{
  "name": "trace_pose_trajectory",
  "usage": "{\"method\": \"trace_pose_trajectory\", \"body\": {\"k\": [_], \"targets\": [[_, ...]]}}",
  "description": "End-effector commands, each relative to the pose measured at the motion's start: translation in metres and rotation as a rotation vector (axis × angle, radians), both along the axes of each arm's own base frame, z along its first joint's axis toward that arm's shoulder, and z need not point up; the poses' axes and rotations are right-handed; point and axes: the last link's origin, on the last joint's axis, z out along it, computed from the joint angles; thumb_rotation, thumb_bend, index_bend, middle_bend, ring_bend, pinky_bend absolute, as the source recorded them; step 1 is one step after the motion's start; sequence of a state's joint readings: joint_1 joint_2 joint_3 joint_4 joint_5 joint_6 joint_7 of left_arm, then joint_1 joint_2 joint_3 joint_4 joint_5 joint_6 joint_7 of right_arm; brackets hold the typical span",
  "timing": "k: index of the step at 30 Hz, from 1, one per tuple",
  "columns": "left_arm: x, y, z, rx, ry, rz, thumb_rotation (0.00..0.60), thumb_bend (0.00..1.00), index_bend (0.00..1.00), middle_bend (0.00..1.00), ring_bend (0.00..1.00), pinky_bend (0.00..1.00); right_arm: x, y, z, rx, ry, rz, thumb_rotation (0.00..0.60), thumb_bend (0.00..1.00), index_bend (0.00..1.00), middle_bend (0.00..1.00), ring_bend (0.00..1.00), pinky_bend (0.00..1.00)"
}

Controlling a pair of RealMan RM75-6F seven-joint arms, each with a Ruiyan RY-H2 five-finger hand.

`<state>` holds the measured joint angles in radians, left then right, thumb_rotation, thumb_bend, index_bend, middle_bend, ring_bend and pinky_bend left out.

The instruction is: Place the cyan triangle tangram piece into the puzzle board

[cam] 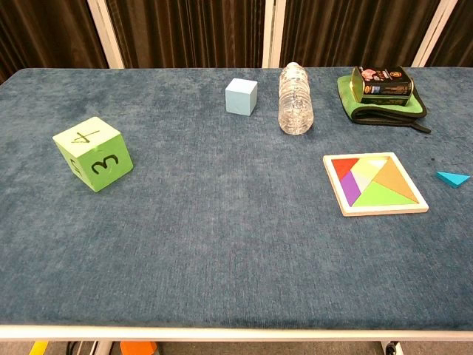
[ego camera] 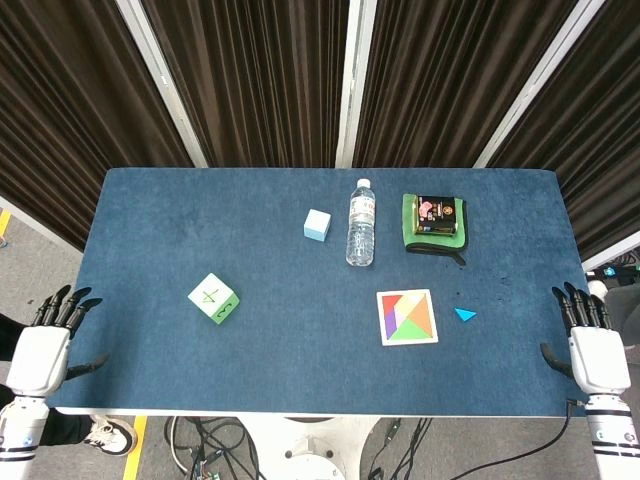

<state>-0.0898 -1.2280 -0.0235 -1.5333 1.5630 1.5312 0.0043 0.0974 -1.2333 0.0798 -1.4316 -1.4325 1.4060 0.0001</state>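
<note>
Triangle [ego camera: 465, 314]: small, flat, cyan, lying on the blue table [ego camera: 150, 250] at right of centre in the head view, just right of the board [ego camera: 407, 317] and not touching it. In the chest view the triangle sits at the far right edge of the frame, its tip nearly cut off there. The board is a pale-framed square already filled with red, purple, green, yellow and orange pieces; one pale patch shows at its upper right, but I cannot tell its exact shape.

My right hand [ego camera: 592, 345] is at the lower right of the head view, off the table's right edge, well apart from the triangle, fingers spread and holding nothing. My left hand [ego camera: 45, 340] is at the lower left, off the left edge, fingers likewise apart and empty. The chest view shows neither hand, and both forearms are cut off by the bottom of the head view.

Also on the table: a green die [ego camera: 213, 298] at left, a pale blue cube [ego camera: 317, 224], a bottle [ego camera: 361, 222] lying flat, and a dark tin [ego camera: 437, 215] on a green cloth [ego camera: 409, 232]. The tin's label is too small to read.
</note>
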Motion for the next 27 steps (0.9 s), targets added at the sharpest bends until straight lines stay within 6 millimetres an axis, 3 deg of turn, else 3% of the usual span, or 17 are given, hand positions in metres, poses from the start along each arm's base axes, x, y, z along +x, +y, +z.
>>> {"method": "trace_pose_trajectory", "body": {"k": [1, 9, 17, 27], "targets": [[-0.001, 0.000, 0.000, 0.000, 0.000, 0.003, 0.600, 0.00, 0.22, 0.12, 0.01, 0.13, 0.001, -0.001, -0.003, 0.016, 0.008, -0.005, 0.600, 0.18, 0.00, 0.00, 0.00, 0.00], [-0.003, -0.001, -0.003, -0.010, -0.005, 0.007, 0.600, 0.00, 0.22, 0.12, 0.01, 0.13, 0.005, -0.011, -0.023, 0.108, 0.027, -0.075, 0.600, 0.12, 0.00, 0.00, 0.00, 0.00], [-0.007, 0.001, -0.004, -0.022, -0.011, 0.019, 0.600, 0.00, 0.22, 0.12, 0.01, 0.13, 0.024, -0.037, -0.045, 0.182, -0.079, -0.061, 0.600, 0.12, 0.01, 0.00, 0.00, 0.00], [-0.014, 0.001, -0.004, -0.032, -0.020, 0.033, 0.600, 0.00, 0.22, 0.12, 0.01, 0.13, 0.030, -0.059, -0.068, 0.222, -0.176, -0.101, 0.600, 0.12, 0.13, 0.00, 0.00, 0.00]]}}
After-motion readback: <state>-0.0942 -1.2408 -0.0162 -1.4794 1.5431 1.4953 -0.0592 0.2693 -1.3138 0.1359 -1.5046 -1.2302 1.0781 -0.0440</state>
